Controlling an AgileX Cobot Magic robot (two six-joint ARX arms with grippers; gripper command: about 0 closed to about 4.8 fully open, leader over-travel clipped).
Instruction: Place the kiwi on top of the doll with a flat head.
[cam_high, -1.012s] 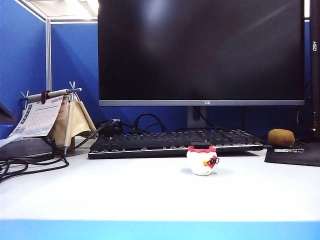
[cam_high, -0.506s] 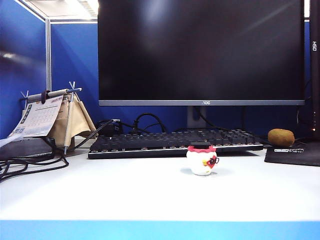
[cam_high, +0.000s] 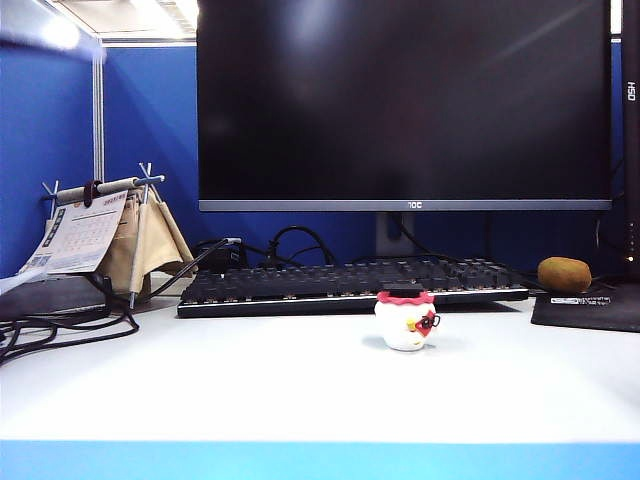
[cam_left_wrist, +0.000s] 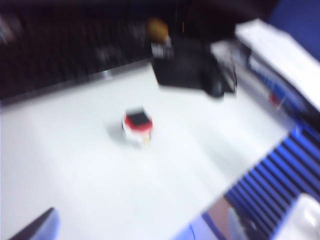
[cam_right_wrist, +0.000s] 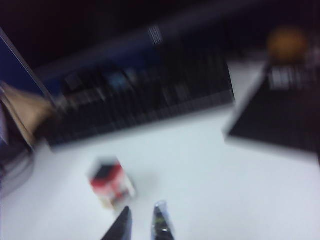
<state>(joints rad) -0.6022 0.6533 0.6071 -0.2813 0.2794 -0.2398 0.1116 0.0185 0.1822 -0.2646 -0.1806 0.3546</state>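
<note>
Calendar (cam_high: 80, 235) on a small stand sits far to the left of the doll with a flat head (cam_high: 406, 321), which stands upright on the white table (cam_high: 250, 390). The keyboard (cam_high: 350, 285) lies just behind the doll. The kiwi (cam_high: 563, 274) rests well to the right of the doll and further back, at the back edge of a black mat (cam_high: 590, 310), apart from both grippers. The left gripper (cam_left_wrist: 137, 230) hovers above the table, some way from the doll, its jaws wide apart and empty. The right gripper (cam_right_wrist: 141, 225) hangs well away from the doll, its jaws only slightly apart, holding nothing. Both wrist views are blurred.
</note>
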